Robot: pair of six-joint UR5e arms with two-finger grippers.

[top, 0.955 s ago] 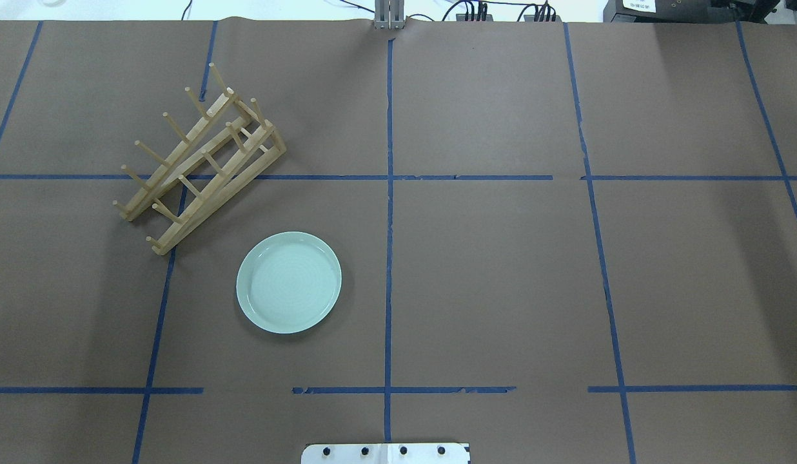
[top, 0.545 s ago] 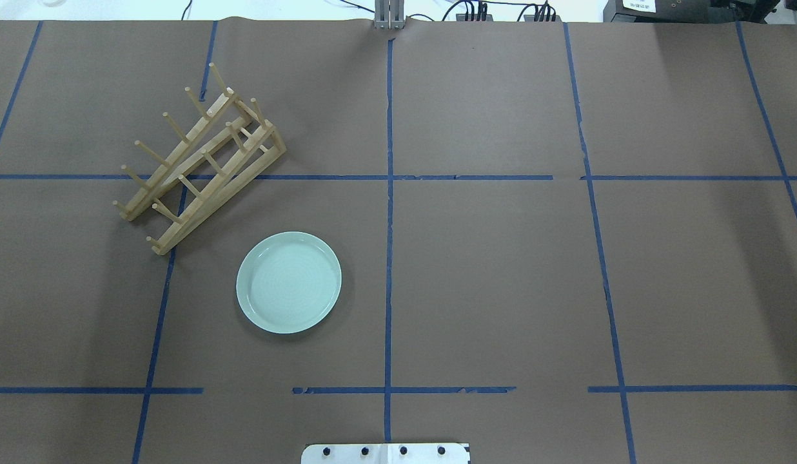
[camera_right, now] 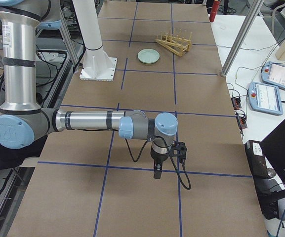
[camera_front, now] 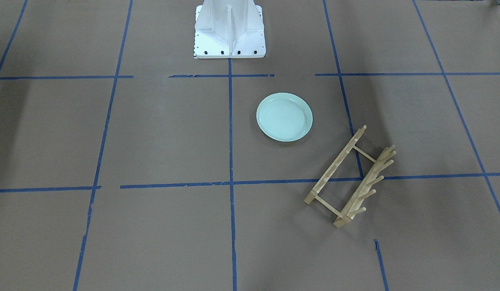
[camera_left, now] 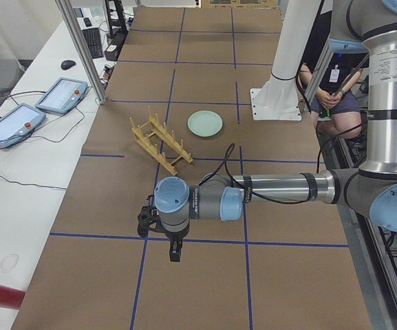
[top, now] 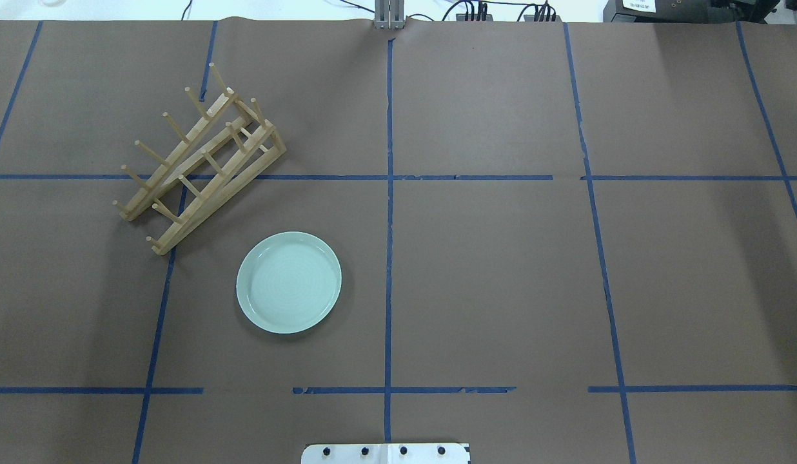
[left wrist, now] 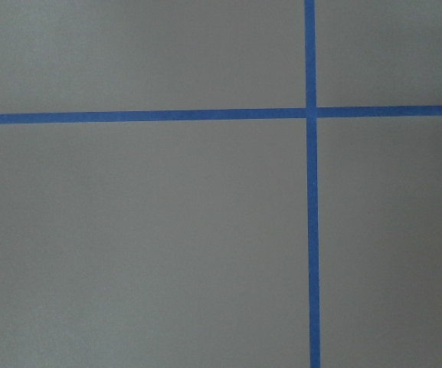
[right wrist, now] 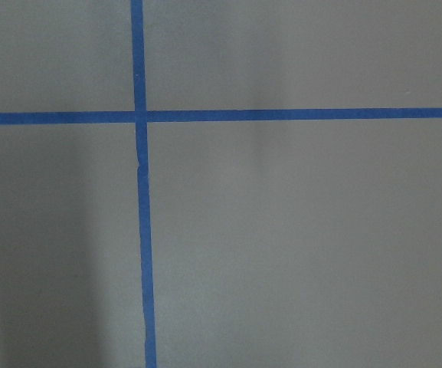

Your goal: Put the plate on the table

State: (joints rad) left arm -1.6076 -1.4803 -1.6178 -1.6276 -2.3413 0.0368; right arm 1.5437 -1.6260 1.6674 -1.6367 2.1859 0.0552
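The pale mint-green plate [top: 289,282] lies flat on the brown paper table [top: 501,270] left of the centre tape line, free of any gripper. It also shows in the front view [camera_front: 284,117] and both side views [camera_left: 204,124] [camera_right: 148,56]. My left gripper [camera_left: 174,251] hangs over the table's left end, far from the plate. My right gripper [camera_right: 156,173] hangs over the right end, even farther. I cannot tell whether either is open or shut. Both wrist views show only bare paper and tape lines.
A light wooden peg rack [top: 202,158] stands empty just behind and left of the plate. The white robot base [camera_front: 229,28] sits at the near edge. Teach pendants [camera_left: 64,95] [camera_right: 265,96] lie off the table's far side. A seated person [camera_left: 332,96] is behind the robot.
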